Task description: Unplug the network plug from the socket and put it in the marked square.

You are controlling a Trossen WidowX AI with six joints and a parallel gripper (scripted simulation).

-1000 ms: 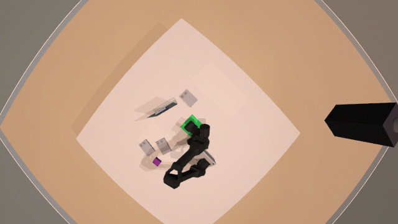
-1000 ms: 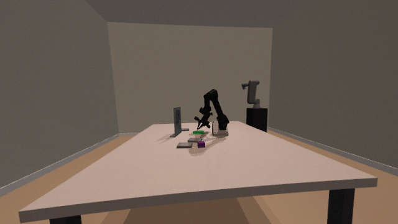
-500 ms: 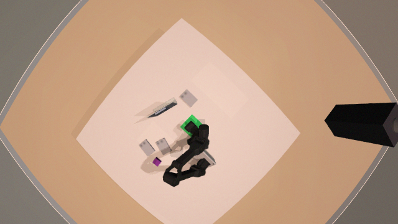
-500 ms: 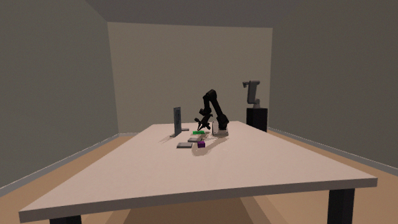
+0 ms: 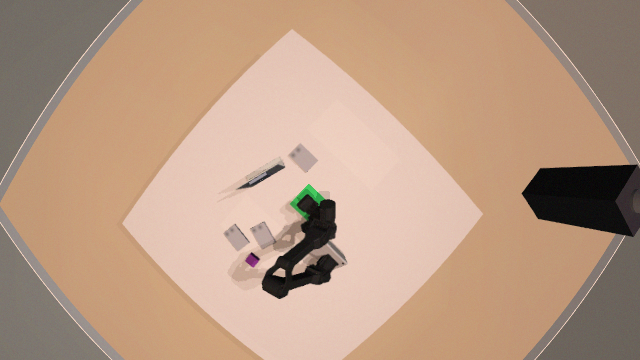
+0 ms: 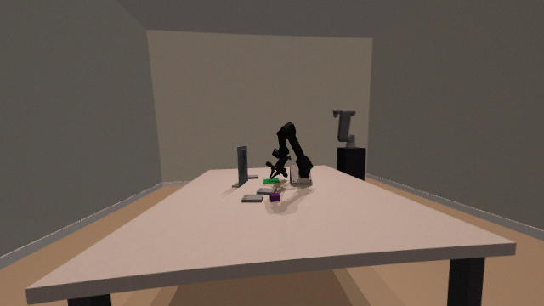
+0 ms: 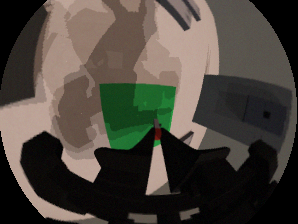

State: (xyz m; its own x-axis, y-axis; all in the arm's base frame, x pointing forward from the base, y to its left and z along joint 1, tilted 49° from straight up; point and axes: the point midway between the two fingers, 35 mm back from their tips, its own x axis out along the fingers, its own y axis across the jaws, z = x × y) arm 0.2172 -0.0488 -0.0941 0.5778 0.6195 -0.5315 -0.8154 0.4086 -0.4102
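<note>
The upright dark panel [image 5: 261, 175] [image 6: 242, 166] [image 7: 212, 102] stands on the table, with its socket [image 7: 265, 114] facing my hand in the wrist view. The green marked square [image 5: 309, 189] [image 6: 266, 181] [image 7: 117, 102] lies on the table in front of the panel. My gripper [image 6: 271, 178] [image 7: 157, 130] is shut on the small plug [image 7: 157, 134], which shows red and grey at the fingertips. The fingertips are low over the green square, near its edge in the wrist view. Whether the plug touches the table cannot be told. The plug's tab is too small to make out.
Grey plates lie on the table: one [image 5: 303, 158] [image 6: 253, 177] beyond the square, and two [image 5: 236, 237] [image 5: 262, 234] [image 6: 252, 198] [image 6: 266, 191] on its other side. A purple cube [image 5: 252, 260] [image 6: 274, 197] lies near those two.
</note>
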